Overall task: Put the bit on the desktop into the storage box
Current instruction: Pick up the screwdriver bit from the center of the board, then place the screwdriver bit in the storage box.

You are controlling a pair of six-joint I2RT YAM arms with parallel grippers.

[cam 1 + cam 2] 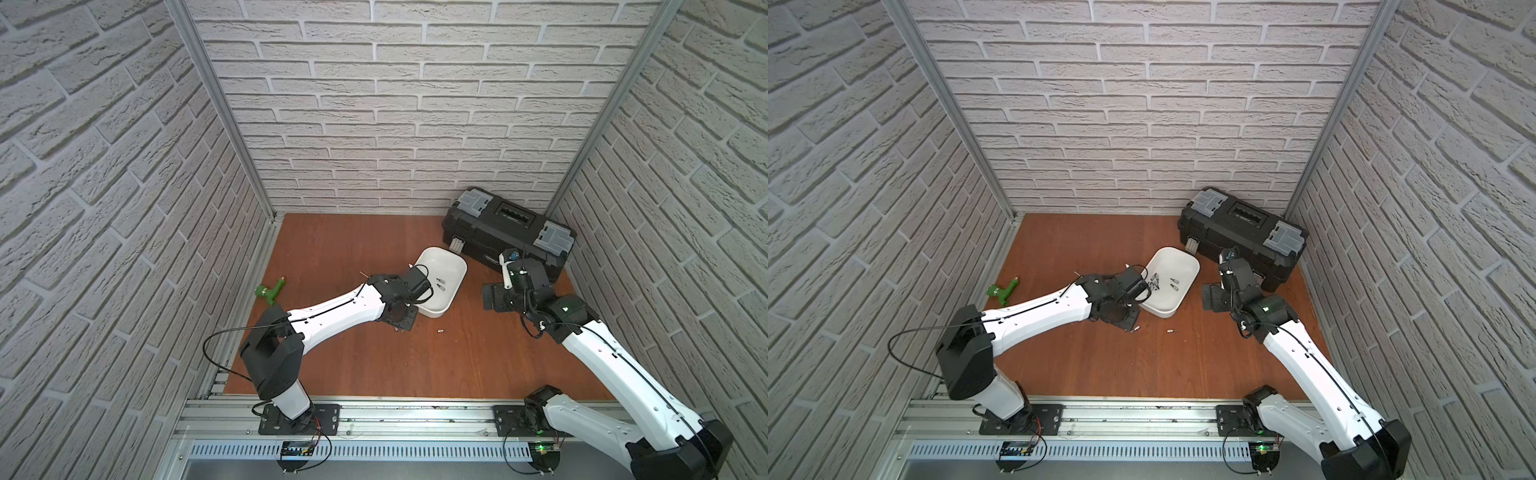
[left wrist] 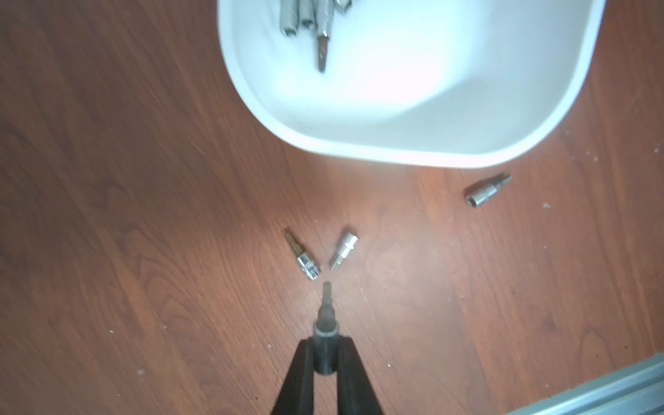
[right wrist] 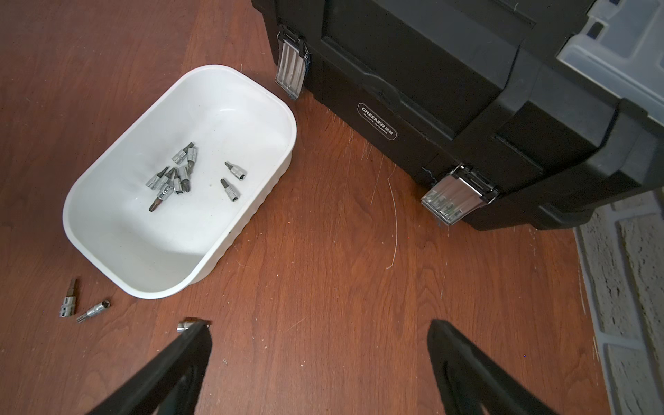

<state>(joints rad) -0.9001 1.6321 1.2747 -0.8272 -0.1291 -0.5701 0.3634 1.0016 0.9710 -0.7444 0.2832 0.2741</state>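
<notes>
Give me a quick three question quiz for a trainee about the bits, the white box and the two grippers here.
1. True or false: the left gripper is shut on a bit.
2. Pick one. The right gripper is: A) open and empty, B) shut on a bit, C) shut and empty.
3. How many loose bits lie on the desktop outside the white box?

Key: 1 true. 2 A. 3 three: two close together and one apart, nearer the box rim.
</notes>
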